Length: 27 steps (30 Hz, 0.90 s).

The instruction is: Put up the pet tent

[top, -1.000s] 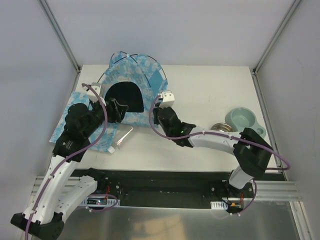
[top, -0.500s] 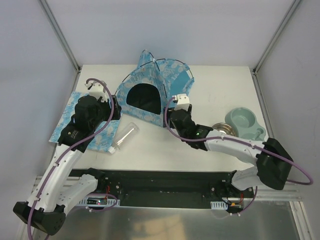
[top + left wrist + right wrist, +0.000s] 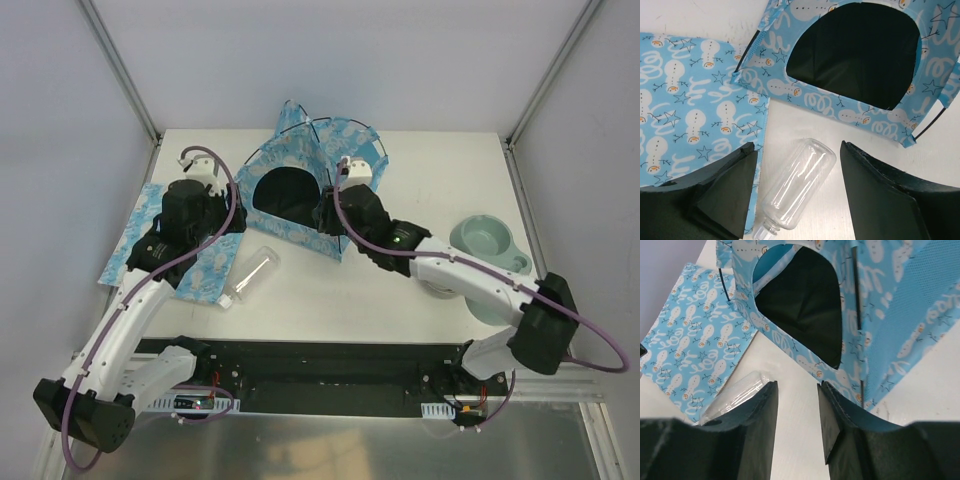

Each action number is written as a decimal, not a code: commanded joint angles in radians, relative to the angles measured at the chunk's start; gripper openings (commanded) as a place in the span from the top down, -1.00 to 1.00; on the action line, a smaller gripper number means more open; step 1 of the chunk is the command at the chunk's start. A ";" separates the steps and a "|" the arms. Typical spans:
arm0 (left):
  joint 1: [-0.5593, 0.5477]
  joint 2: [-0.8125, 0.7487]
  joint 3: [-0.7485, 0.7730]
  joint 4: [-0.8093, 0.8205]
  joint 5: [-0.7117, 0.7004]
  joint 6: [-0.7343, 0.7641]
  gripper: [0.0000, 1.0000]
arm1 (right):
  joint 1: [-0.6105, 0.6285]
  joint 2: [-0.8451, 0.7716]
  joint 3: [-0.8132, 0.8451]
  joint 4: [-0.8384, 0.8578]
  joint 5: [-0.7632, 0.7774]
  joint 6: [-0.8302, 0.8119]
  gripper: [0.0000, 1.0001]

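The pet tent (image 3: pixel 305 185) stands upright at the back middle of the table, blue with pale print, thin black poles and a dark arched doorway facing the arms. My left gripper (image 3: pixel 230 215) hovers left of the tent, above the table. In the left wrist view it (image 3: pixel 799 167) is open, with nothing held; a clear bottle (image 3: pixel 795 192) lies on the table below it. My right gripper (image 3: pixel 326 214) is at the tent's front right corner. In the right wrist view it (image 3: pixel 797 387) is open with bare table between the fingers (image 3: pixel 762 410), beside the tent wall (image 3: pixel 890 315).
A flat light-blue printed mat (image 3: pixel 150 245) lies at the left, under my left arm. The clear bottle (image 3: pixel 252 272) lies in front of the tent. A pale green double pet bowl (image 3: pixel 488 243) sits at the right. White walls and metal posts enclose the table.
The tent has shifted right and stands fuller. My right gripper let go, then moved up-left to the tent's front right corner with wider jaws. My left arm lowered a little.
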 commanded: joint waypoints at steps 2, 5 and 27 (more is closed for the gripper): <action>0.020 0.057 0.063 0.029 0.014 0.009 -0.40 | -0.006 0.173 0.135 -0.051 -0.026 0.058 0.16; 0.029 0.091 0.078 0.038 0.035 0.015 -0.41 | -0.022 0.264 0.190 -0.079 0.040 0.106 0.16; 0.106 0.054 -0.060 0.000 0.008 -0.073 -0.42 | -0.245 0.070 0.042 -0.203 0.097 0.313 -0.13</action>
